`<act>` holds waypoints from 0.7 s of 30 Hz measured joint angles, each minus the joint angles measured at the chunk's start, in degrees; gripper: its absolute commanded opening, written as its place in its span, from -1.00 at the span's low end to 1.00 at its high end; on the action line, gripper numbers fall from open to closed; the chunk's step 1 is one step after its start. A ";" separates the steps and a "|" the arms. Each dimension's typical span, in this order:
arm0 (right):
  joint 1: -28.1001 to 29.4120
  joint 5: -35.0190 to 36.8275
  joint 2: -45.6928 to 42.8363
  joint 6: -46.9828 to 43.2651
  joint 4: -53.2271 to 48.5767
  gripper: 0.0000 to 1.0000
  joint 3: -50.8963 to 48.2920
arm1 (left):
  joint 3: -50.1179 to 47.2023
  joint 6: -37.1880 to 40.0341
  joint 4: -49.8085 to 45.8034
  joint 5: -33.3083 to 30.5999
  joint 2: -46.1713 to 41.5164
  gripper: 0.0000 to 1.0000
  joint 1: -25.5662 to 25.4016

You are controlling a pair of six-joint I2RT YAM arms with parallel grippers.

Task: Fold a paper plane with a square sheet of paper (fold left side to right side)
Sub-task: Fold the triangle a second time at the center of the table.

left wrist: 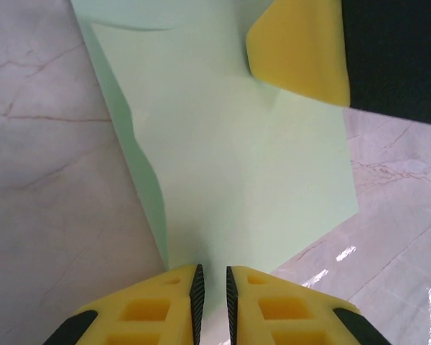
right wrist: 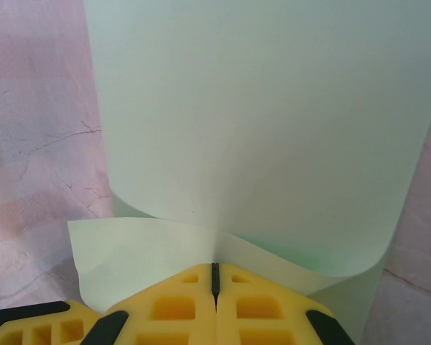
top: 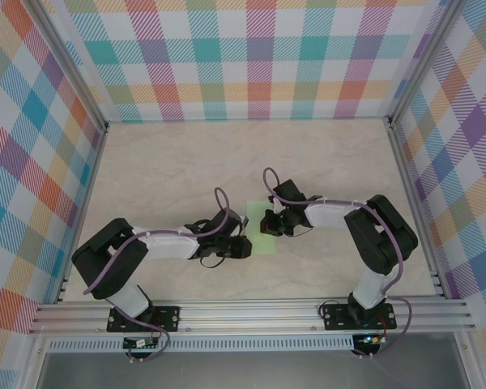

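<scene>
The square sheet of paper lies mid-frame on the tabletop, between both arms. The right tool is clamped on its curled-up edge. The left tool stands narrowly parted over the opposite edge.

The square sheet of paper lies on the table between both grippers. One edge enters the narrow gap of the left gripper, while the opposite edge, curled over, sits pinched in the right gripper, with the sheet ahead of its jaws.
</scene>
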 measured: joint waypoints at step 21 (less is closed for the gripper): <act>0.04 0.00 0.00 0.00 -0.11 -1.00 0.04 | 2.36 -2.12 -0.74 9.01 -2.91 -0.64 5.09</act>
